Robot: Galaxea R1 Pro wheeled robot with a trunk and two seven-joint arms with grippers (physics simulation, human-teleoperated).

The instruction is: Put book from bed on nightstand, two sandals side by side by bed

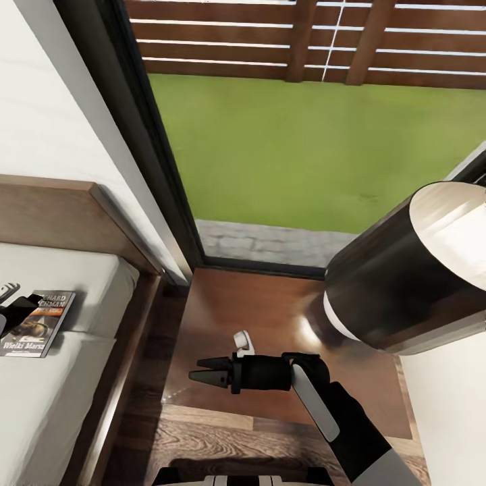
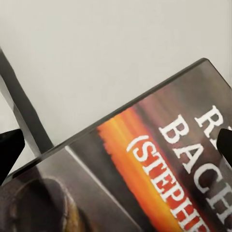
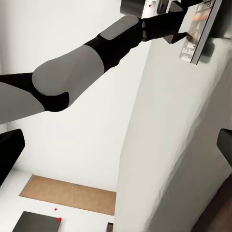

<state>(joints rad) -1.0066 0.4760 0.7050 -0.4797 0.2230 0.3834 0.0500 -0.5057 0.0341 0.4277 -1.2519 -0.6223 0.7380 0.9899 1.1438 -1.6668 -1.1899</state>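
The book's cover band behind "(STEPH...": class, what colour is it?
Orange, fading to yellow at its edge, on the book; clearest in the left wrist view.

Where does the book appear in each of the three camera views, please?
Head view: the book lies at the left edge on the mattress.
Left wrist view: its cover is seen close up.
Right wrist view: small, in the upper right corner.
Shared landmark: the pale mattress.

lamp shade (image 1: 412,270): dark cylinder, near right | lawn (image 1: 304,148) | slatted fence (image 1: 304,40)
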